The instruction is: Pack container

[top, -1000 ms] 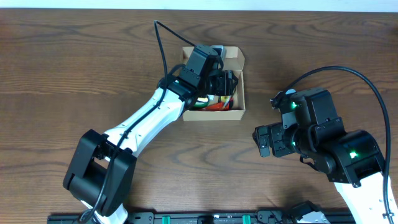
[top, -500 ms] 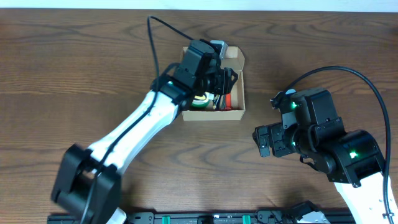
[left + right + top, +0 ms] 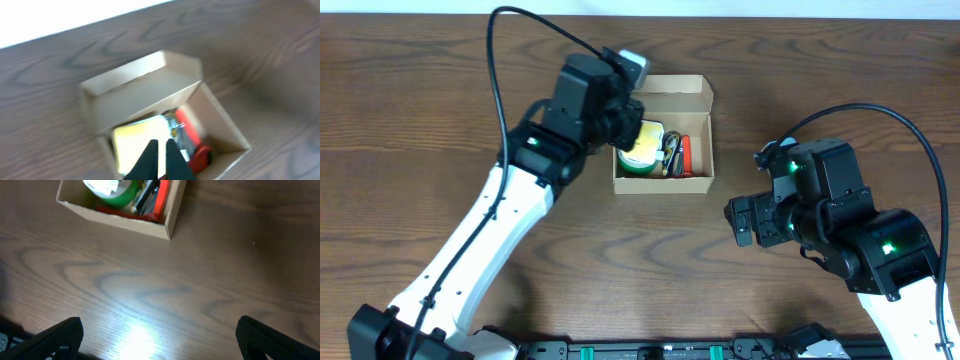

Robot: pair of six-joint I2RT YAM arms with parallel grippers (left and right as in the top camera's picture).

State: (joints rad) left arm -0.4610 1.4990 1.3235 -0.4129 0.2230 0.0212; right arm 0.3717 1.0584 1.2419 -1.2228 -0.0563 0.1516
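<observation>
The container (image 3: 711, 140) is a small tan cardboard box, lid flap (image 3: 675, 88) folded back, at the table's back centre. Inside lie a green tape roll with a yellow-white top (image 3: 642, 158) and a red item (image 3: 686, 155). My left gripper (image 3: 628, 128) hovers over the box's left edge, shut, with nothing between its fingers. In the left wrist view its gripper (image 3: 161, 143) points down over the yellow top (image 3: 132, 142), beside the red item (image 3: 192, 140). My right gripper (image 3: 745, 222) is open, right of the box; its view shows the gripper (image 3: 160, 340) over bare wood.
The right wrist view shows the box wall (image 3: 125, 224) at top left with the green roll (image 3: 112, 192) and the red item (image 3: 162, 197) inside. A black rail (image 3: 650, 350) runs along the table's front edge. A black cable (image 3: 520, 25) loops above the left arm.
My left gripper has drawn up and to the left out of the box, and its jaws have closed on nothing. The box contents now show. The right arm has not moved.
</observation>
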